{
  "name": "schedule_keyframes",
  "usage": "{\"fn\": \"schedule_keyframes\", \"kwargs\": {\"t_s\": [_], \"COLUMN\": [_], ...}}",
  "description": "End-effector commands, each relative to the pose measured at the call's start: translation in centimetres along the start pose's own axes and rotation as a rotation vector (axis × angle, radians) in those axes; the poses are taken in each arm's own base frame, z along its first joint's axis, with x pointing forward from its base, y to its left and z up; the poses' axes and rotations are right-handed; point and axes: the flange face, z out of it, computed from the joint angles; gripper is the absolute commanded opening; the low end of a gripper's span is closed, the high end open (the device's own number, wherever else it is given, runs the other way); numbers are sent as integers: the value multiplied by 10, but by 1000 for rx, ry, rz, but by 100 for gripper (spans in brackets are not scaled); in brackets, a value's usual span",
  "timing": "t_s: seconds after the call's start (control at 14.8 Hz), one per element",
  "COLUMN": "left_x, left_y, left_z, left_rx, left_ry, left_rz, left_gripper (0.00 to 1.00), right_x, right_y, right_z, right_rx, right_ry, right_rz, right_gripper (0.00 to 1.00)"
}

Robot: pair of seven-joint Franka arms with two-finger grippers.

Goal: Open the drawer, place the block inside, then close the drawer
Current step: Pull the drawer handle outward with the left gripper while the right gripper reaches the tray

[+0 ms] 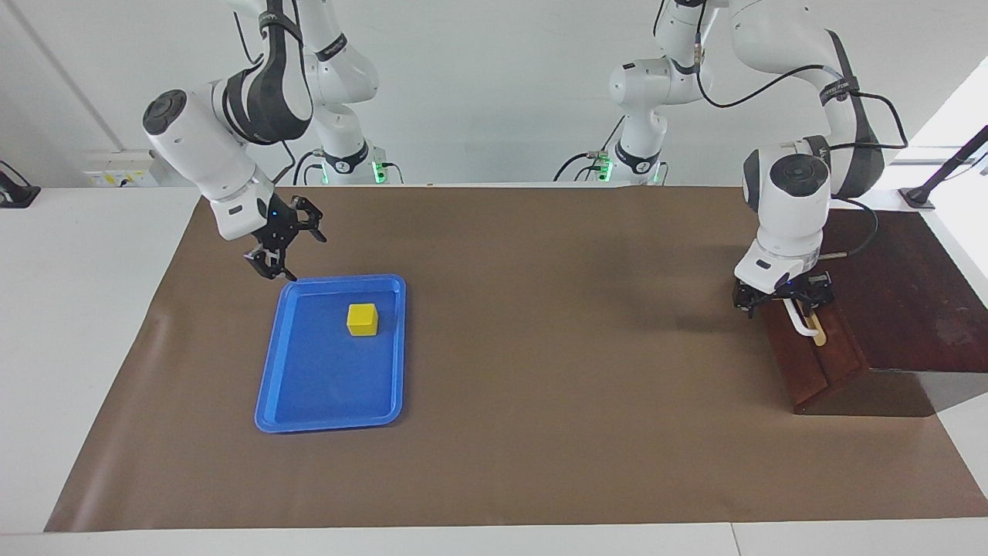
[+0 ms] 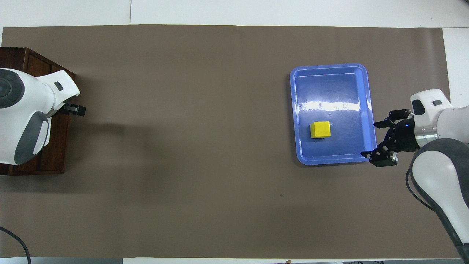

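The yellow block [image 1: 361, 319] [image 2: 320, 129] lies in a blue tray [image 1: 309, 401] [image 2: 331, 71]. My right gripper [image 1: 297, 252] [image 2: 368, 139] hangs open over the tray's corner nearest the right arm's base, a short way from the block, holding nothing. The dark wooden drawer [image 1: 814, 363] [image 2: 55, 146] is shut in its box [image 1: 903, 293] at the left arm's end of the table. My left gripper [image 1: 783, 300] [image 2: 75, 109] is open at the end of the white handle [image 1: 800, 323] that is nearer to the robots. I cannot tell whether it touches the handle. The left arm hides most of the handle from overhead.
A brown mat [image 1: 540, 309] covers the table between tray and drawer box. White table edge [image 1: 77, 309] borders the mat. A black stand [image 1: 945, 174] rises by the box's corner nearest the robots.
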Motion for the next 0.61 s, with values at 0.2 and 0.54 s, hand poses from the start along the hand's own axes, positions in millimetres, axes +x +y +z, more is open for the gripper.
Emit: {"fn": "schedule_keyframes", "kwargs": {"t_s": [0.2,0.54], "left_x": [-10,14], "left_y": [7,87], "left_z": [10,-20], "left_rx": [5,-98], "left_ry": [40,52], "left_rz": [-18,-202], "left_gripper": [100,100], "right_x": [-3,-3], "right_y": [17,20], "right_z": [48,57], "right_rx": [30,12], "right_ry": [125,202], "right_rz": [-231,-415], "right_gripper": [100,100]}}
